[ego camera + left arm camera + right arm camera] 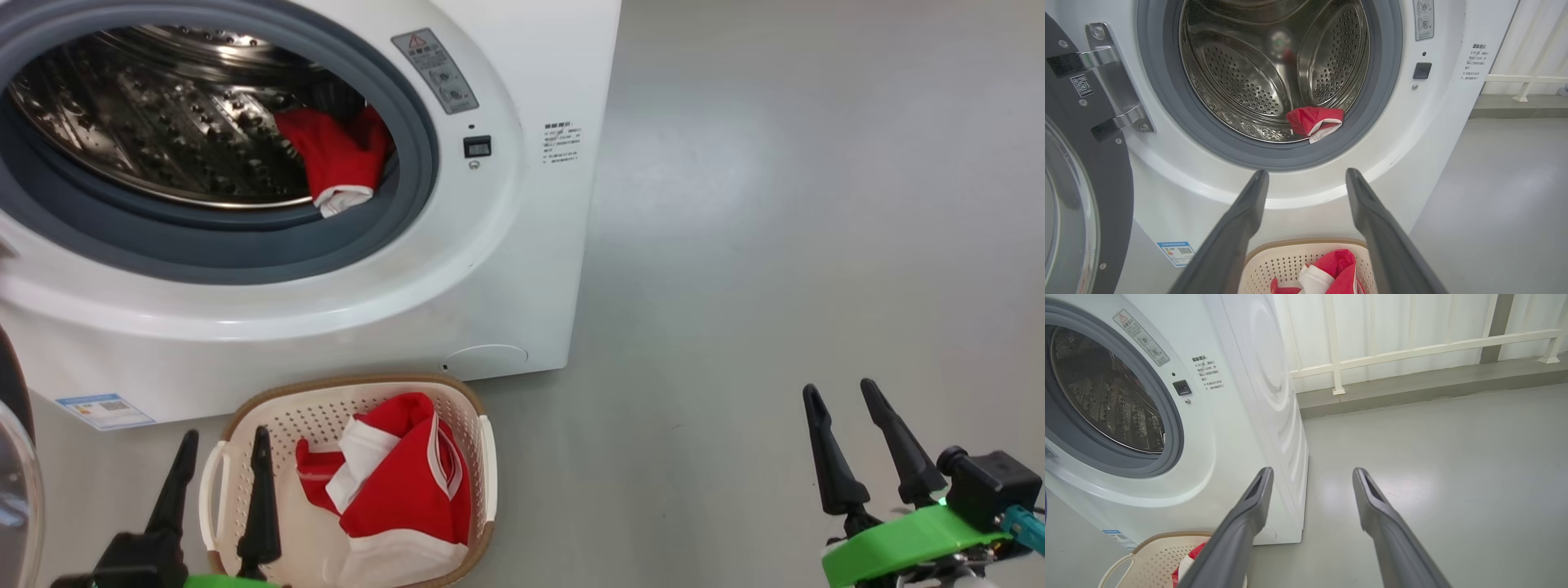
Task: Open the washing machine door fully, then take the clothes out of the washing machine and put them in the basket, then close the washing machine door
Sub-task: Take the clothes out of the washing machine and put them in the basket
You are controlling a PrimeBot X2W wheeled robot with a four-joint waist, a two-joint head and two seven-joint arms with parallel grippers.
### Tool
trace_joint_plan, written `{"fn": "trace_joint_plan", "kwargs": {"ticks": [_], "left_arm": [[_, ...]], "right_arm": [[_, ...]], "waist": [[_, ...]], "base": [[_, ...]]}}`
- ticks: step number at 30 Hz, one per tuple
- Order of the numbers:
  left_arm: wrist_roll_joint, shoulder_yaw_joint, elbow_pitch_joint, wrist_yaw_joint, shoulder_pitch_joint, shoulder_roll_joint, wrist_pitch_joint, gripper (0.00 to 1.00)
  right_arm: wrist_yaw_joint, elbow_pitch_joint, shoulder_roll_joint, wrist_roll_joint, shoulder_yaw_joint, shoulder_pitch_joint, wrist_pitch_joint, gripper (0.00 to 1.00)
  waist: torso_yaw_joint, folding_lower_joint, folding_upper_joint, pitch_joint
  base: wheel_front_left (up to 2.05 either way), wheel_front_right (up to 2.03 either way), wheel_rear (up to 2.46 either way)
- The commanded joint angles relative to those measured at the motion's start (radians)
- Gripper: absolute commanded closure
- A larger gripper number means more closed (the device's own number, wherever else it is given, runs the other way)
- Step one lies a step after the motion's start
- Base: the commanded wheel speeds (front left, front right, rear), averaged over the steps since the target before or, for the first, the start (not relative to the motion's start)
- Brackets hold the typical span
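Observation:
The white washing machine (pixel 522 245) (pixel 1167 196) (pixel 1237 428) stands with its door (pixel 1073 171) (pixel 15 482) swung wide to the left. One red garment with white trim (pixel 335 155) (pixel 1314 121) lies at the drum's front lip on the right. The cream basket (pixel 473 408) (pixel 1274 257) (pixel 1151 555) sits on the floor below the opening and holds red and white clothes (pixel 408 490) (pixel 1331 269). My left gripper (pixel 227 441) (pixel 1306 175) hangs open over the basket's left side, empty. My right gripper (pixel 841 390) (pixel 1312 473) is open and empty over the floor to the right.
Grey floor (pixel 775 245) stretches to the right of the machine. A white railing (pixel 1412 351) on a low kerb runs along the wall behind. A blue energy label (pixel 104 410) is stuck low on the machine's front.

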Motion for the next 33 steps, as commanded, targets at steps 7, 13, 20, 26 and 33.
{"fn": "trace_joint_plan", "kwargs": {"ticks": [7,13,20,26,33], "left_arm": [[-0.026,0.032,-0.088,0.024,0.059,0.013,-0.005,0.0],[-0.03,0.018,-0.098,0.031,0.051,0.013,-0.005,0.0],[-0.034,0.005,-0.094,0.029,0.03,0.013,-0.005,0.0],[-0.021,-0.005,-0.071,0.006,-0.029,0.013,-0.005,0.0],[0.006,-0.005,0.004,-0.026,-0.207,0.02,-0.005,0.0]], "right_arm": [[0.007,-0.042,-0.002,-0.015,-0.002,0.038,-0.006,0.0],[0.007,-0.044,-0.002,-0.016,-0.007,0.031,-0.006,0.0],[0.007,-0.046,0.001,-0.016,-0.009,0.02,-0.006,0.0],[0.007,-0.046,0.009,-0.011,-0.001,-0.008,-0.006,0.0],[0.007,-0.051,0.024,0.0,0.01,-0.049,-0.006,0.0]], "waist": [[0.008,0.0,0.0,-0.005],[0.009,0.0,0.0,0.007],[0.007,0.0,0.0,0.023],[-0.004,0.0,0.0,0.06],[-0.025,0.0,0.0,0.141]], "base": [[0.0,0.0,0.0],[0.0,0.0,0.0],[0.0,0.0,0.0],[0.0,0.0,0.0],[0.0,0.0,0.0]]}}
